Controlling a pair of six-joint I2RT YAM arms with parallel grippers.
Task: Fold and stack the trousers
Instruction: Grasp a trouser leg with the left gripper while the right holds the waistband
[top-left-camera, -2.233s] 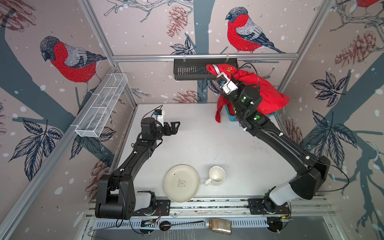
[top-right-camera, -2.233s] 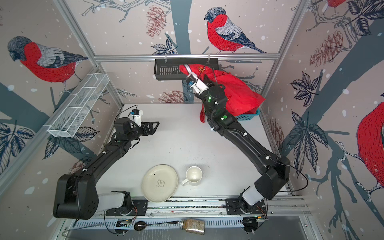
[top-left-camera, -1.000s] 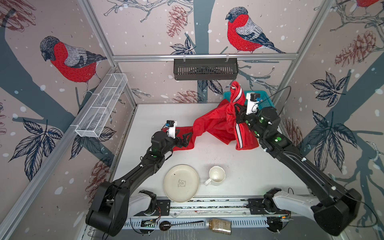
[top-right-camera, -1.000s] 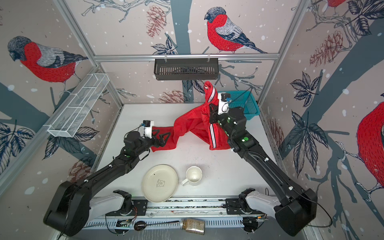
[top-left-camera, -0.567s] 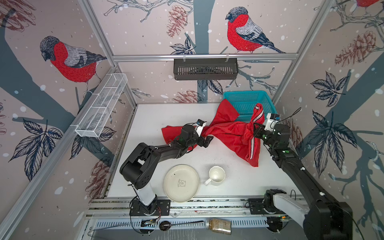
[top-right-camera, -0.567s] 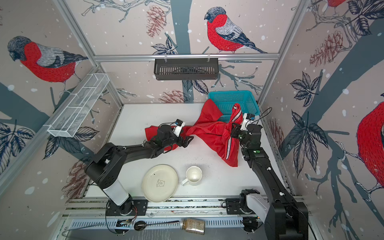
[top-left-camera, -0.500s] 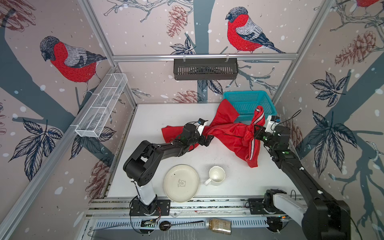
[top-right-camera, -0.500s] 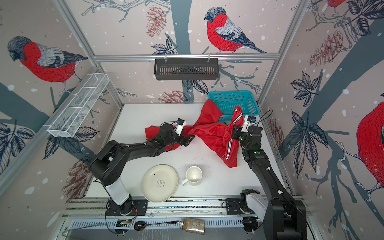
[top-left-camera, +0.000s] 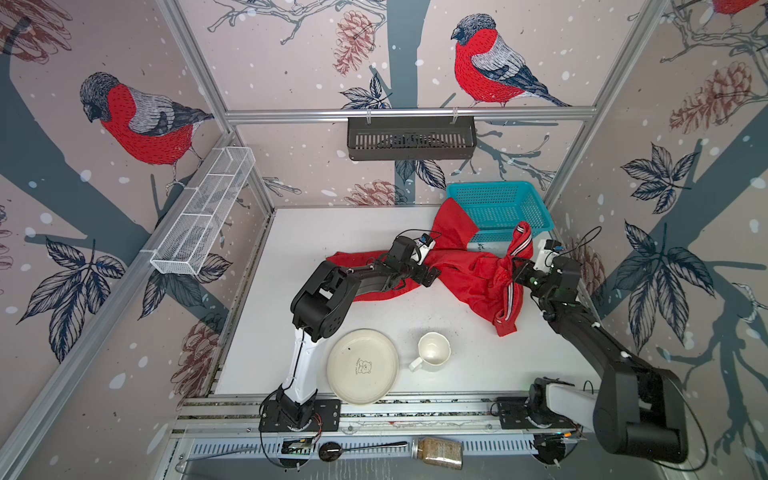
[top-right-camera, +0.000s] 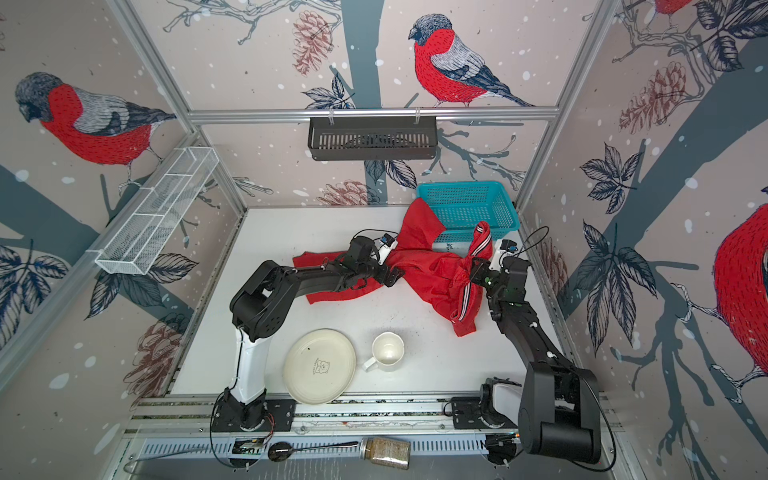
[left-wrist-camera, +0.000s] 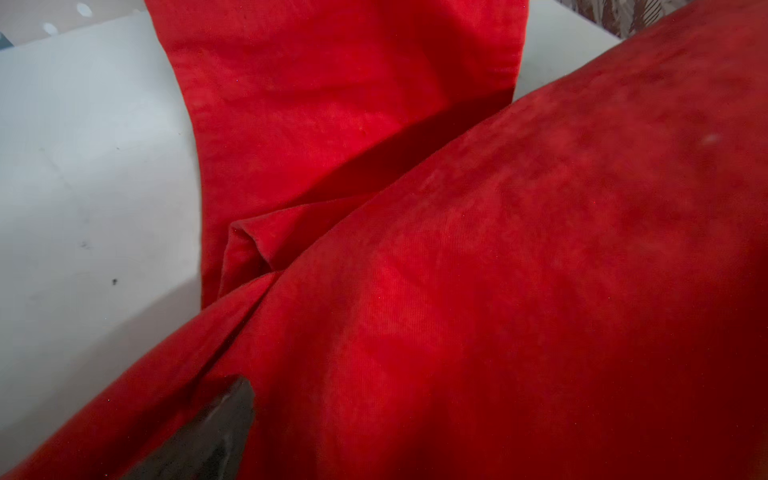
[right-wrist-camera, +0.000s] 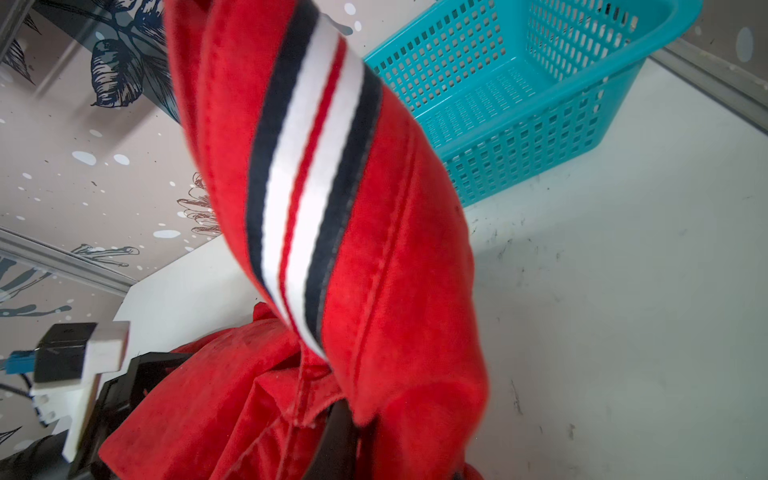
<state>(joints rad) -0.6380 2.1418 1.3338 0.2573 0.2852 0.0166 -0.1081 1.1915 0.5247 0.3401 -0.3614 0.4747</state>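
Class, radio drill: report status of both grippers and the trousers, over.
Left gripper open over the trousers. Right gripper shut on them, bunched, unfolded. One leg drapes basket corner; mug, plate nearby.

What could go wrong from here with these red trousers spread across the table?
1. One leg of the bright red thin-fabric trousers rests against a corner of the teal plastic mesh basket; pulling might drag the basket.
2. The right gripper is shut on a bunched striped band, so the cloth may lift twisted rather than flat.
3. The open left gripper holds nothing; the white ceramic mug could be swept by the loose hem.
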